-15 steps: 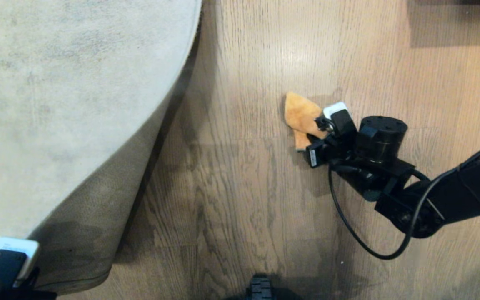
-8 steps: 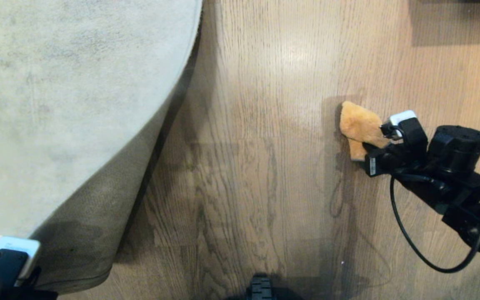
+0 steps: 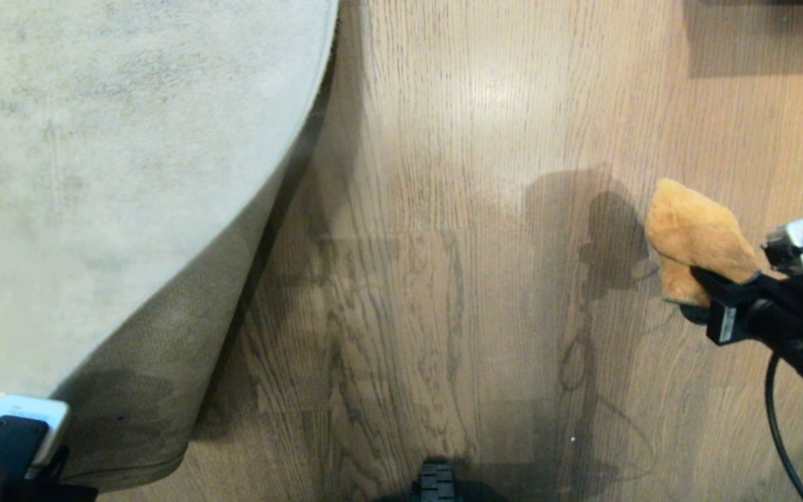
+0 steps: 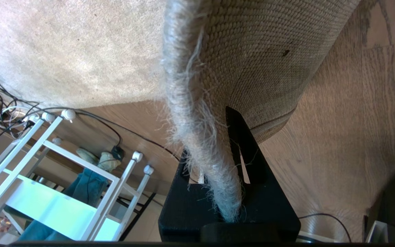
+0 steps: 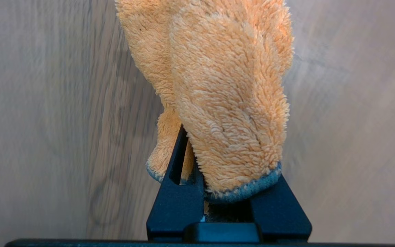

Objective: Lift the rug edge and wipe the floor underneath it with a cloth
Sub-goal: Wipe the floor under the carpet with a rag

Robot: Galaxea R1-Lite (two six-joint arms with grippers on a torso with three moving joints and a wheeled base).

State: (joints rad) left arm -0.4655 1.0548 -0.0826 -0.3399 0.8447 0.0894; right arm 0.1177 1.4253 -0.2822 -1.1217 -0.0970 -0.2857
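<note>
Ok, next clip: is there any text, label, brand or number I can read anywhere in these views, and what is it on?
No readable text in any view.
White sticker on the right hand, which grips the cloth: printed, but too small and blurred to read.
Rug edge, floor, left hand: no markings visible.

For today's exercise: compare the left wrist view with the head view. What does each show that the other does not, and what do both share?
Only the left wrist view shows the white metal rack, the black cables and the rug's frayed border fibres clamped in the left gripper. Only the head view shows the right gripper holding the fluffy mustard-tan cloth clear of the rug. Both show the pale grey rug edge curled up, its woven brownish backing, and the brown wood-grain floor.
</note>
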